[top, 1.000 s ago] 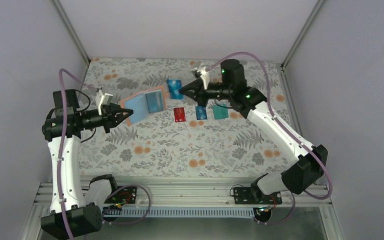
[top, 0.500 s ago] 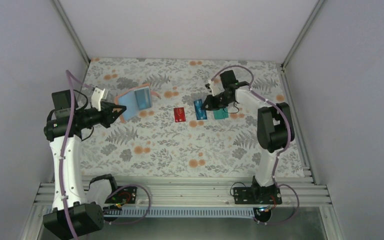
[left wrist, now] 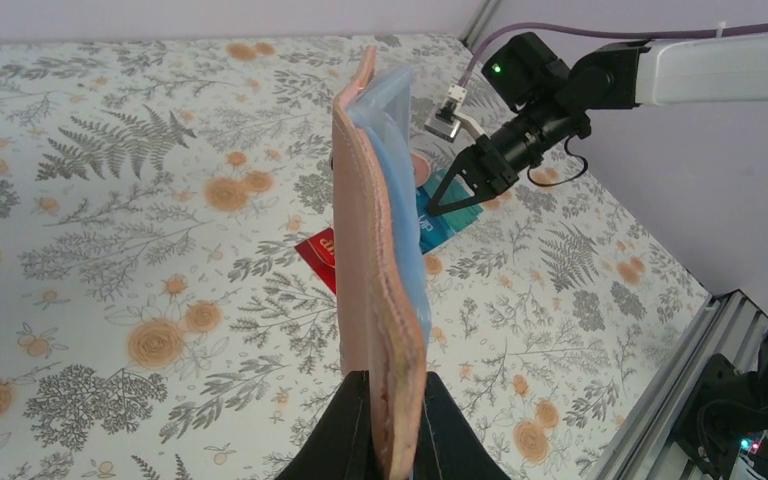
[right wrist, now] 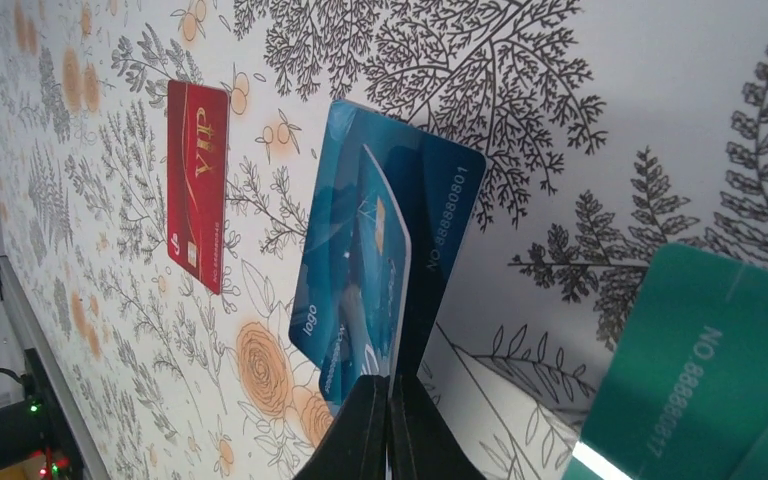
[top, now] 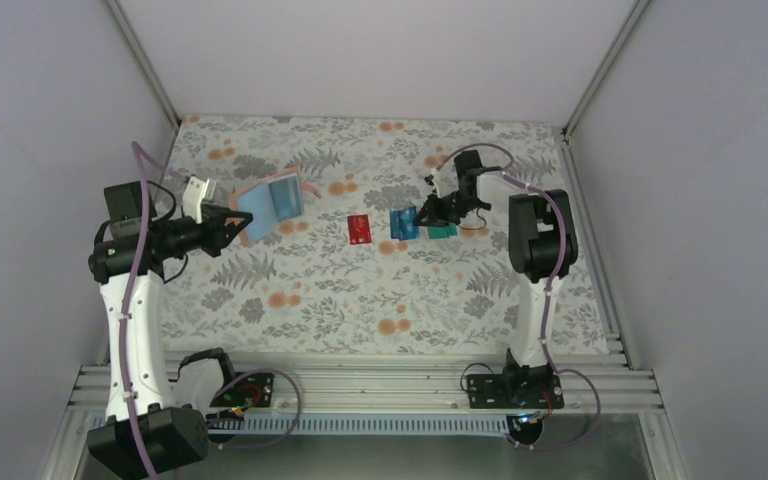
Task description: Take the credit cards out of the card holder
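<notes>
My left gripper [top: 234, 226] is shut on the edge of the card holder [top: 270, 200], reddish-brown outside and light blue inside, and holds it open and tilted off the table. In the left wrist view the holder [left wrist: 375, 250] stands edge-on between the jaws of the left gripper [left wrist: 390, 388]. My right gripper [top: 424, 214] is shut on a blue card [right wrist: 355, 280], low over a second blue card [right wrist: 445, 200] lying on the table. A red card [top: 360, 229] lies left of them and a teal card [top: 443, 230] right of them. The red card [right wrist: 197, 180] and teal card [right wrist: 720, 360] also show in the right wrist view.
The table carries a floral cloth [top: 360, 300]. Grey walls close the left, right and back sides. A metal rail [top: 360, 385] with the arm bases runs along the near edge.
My right gripper has carried the blue card from beside the holder down to the row of cards. My left gripper has drawn the holder back to the left.
</notes>
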